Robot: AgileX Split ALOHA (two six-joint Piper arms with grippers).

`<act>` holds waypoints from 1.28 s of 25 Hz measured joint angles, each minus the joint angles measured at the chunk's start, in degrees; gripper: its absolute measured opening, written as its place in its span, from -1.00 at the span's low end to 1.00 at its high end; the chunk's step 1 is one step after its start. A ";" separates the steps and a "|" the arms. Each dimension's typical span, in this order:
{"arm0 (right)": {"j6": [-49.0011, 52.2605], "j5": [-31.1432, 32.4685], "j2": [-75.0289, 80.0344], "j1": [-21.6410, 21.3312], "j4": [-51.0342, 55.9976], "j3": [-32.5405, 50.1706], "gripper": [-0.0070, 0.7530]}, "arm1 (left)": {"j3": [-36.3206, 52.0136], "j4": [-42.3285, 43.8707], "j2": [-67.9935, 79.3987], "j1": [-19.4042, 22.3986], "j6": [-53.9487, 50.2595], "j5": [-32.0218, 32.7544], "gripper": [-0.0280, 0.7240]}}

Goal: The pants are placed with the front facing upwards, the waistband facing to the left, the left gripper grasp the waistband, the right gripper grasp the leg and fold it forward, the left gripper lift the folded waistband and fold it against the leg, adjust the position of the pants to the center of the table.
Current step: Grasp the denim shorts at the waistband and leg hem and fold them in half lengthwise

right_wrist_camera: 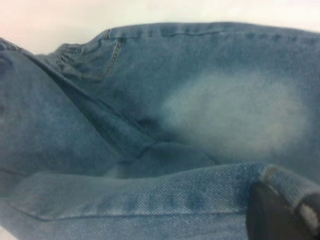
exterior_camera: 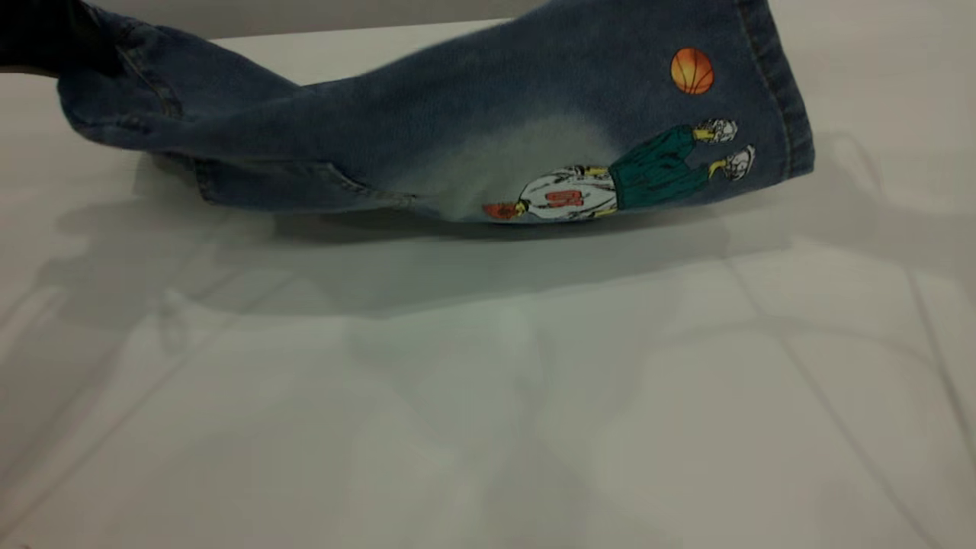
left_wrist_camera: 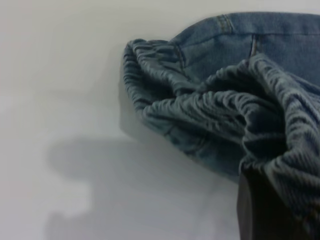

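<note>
The table (exterior_camera: 488, 427) lies pale and bare below both grippers. The pants (exterior_camera: 473, 130) hang above it in a sagging span, lifted at each end, the cartoon patch (exterior_camera: 610, 187) outward. The waistband (left_wrist_camera: 210, 107) bunches against the left gripper (left_wrist_camera: 260, 210), which is clamped on it; the right gripper (right_wrist_camera: 282, 212) pinches the leg hem (right_wrist_camera: 150, 200). The denim looks soft, light and droopy, so the thick seamed edges seem the best holds.

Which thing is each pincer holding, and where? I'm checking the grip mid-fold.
Both hold the pants. The left pincer is shut on the waistband; the right pincer is shut on a leg hem, lifting it off the table.
</note>
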 joint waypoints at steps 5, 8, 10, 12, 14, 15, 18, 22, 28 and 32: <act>0.00 1.80 4.23 0.00 0.05 -3.73 -0.94 | -4.39 0.21 4.15 0.00 0.05 1.31 -0.52; 0.00 2.45 7.20 0.00 0.24 -6.52 -0.94 | -6.63 0.33 6.33 0.00 0.05 1.42 -0.52; 0.00 2.57 9.72 0.00 0.24 -8.67 -0.94 | -7.90 0.38 7.76 0.00 0.05 1.69 -0.52; 0.11 2.86 11.71 0.00 0.28 -10.66 -0.94 | -9.34 0.38 9.23 0.00 0.05 1.86 -0.52; 0.48 2.99 13.54 0.00 0.28 -12.87 -0.94 | -10.73 0.38 10.82 0.00 0.05 1.98 -0.52; 0.63 2.99 14.43 0.00 0.28 -13.86 -0.94 | -11.50 0.38 11.56 0.00 0.05 2.13 -0.52; 0.58 3.27 16.93 0.00 0.28 -17.43 -0.94 | -13.70 0.38 13.24 0.00 0.11 2.44 -0.52; 0.52 3.62 19.91 0.00 0.14 -21.81 -0.94 | -16.88 0.52 15.20 0.00 0.11 2.98 -0.52; 1.11 1.79 23.80 0.00 -1.14 -25.97 -0.94 | -22.12 0.65 17.46 0.00 0.25 4.42 -0.52; 1.11 -1.14 25.18 0.00 -1.28 -26.15 -0.94 | -25.26 0.65 18.96 0.00 0.30 6.50 -0.52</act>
